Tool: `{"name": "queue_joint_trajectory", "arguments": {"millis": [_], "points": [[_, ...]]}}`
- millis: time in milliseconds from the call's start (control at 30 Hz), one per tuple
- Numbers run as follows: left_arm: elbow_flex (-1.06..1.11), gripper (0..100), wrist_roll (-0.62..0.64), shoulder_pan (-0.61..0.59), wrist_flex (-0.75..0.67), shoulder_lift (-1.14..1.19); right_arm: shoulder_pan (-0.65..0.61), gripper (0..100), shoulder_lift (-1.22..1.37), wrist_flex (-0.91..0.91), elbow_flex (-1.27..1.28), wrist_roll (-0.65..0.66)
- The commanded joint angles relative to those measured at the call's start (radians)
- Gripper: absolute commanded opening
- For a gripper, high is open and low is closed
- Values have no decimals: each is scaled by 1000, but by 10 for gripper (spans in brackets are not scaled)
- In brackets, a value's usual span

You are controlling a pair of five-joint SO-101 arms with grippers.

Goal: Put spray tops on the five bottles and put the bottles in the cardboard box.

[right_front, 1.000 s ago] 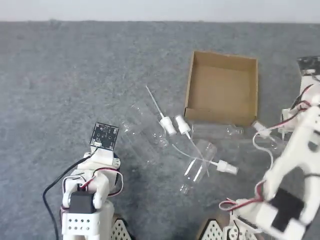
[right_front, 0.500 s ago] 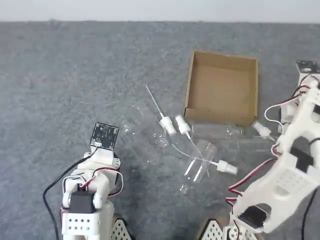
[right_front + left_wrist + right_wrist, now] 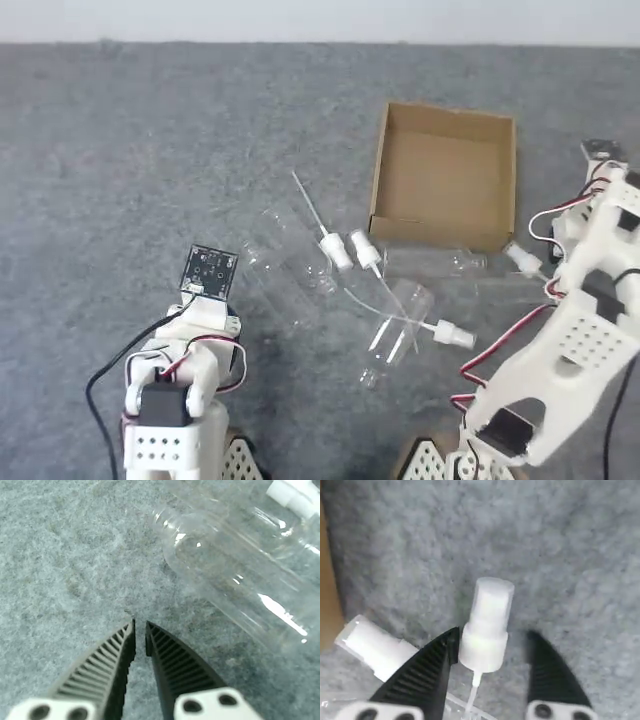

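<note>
Glossy clear plastic bottles, matt cardboard box, fuzzy carpet

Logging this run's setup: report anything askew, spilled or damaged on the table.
Nothing looks spilled or broken. The bottles lie on their sides, scattered and partly crossing beside the box, with loose spray tops and their thin tubes strewn among them.

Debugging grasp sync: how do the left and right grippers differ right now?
Left gripper fingers shut; right gripper fingers open. Left gripper is over bare carpet beside a bottle; right gripper straddles a white spray top. Both sit low over the carpet, gripping nothing.
</note>
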Motion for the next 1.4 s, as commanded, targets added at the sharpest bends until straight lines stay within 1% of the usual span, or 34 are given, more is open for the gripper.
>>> {"name": "queue_joint_trajectory", "arguments": {"millis": [0,133,233,367,567,600,700,867,1033,1133,1267,1367], "points": [[-5,25,-3,2,5,-18,-1,29,-30,-10,-52,-5],[-5,25,-3,2,5,-18,13,6,-31,10,-75,-3],[-5,25,-3,2,5,-18,38,6,-31,74,-144,-3],[-5,25,-3,2,5,-18,44,6,-31,236,-307,-3],[-5,25,-3,2,5,-18,39,6,-31,507,-628,-3],[-5,25,-3,2,5,-18,38,6,-33,529,-669,-3],[-5,25,-3,2,5,-18,39,6,-62,524,-710,-9],[-5,25,-3,2,5,-18,-1,6,-165,524,-626,-11],[-5,25,-3,2,5,-18,-130,6,-374,524,-428,-31],[-5,25,-3,2,5,-18,-237,6,-522,522,-278,-49],[-5,25,-3,2,5,-18,-461,6,-687,515,-75,-60],[-5,25,-3,2,5,-18,-662,6,-751,487,43,-143]]}}
